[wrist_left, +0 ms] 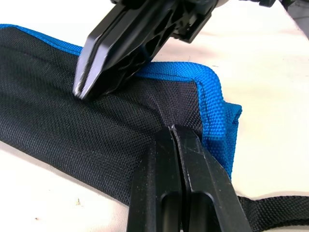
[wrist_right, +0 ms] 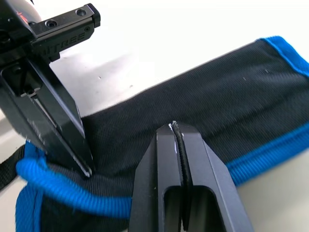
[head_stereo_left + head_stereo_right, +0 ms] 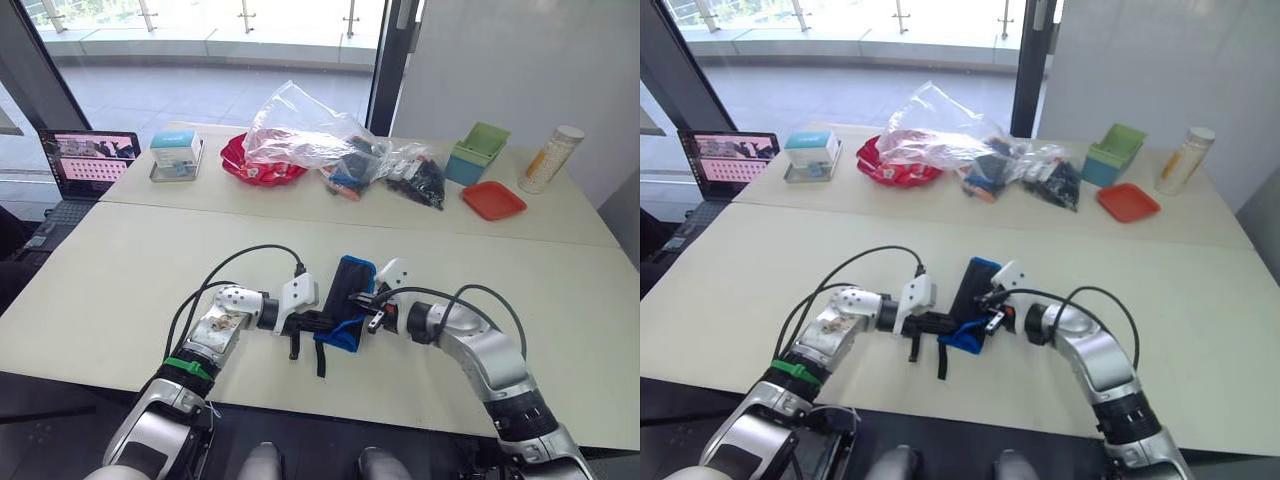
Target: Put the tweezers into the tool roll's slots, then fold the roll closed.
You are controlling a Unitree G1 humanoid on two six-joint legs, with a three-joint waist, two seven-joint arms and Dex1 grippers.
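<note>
Roll (image 3: 350, 300) lies folded at lower centre of the frame, pinned from both sides: left gripper (image 1: 170, 133) clenched on its fabric, right gripper (image 2: 176, 129) clenched, probably holding the fold closed.

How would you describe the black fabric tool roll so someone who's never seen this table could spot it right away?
Look at the near edge of the long cream table, where the two grippers meet. Between the left gripper and the right gripper lies the black fabric tool roll, folded flat. Its bright blue edging and trailing thin black strap set it apart from the clutter along the far side.
</note>
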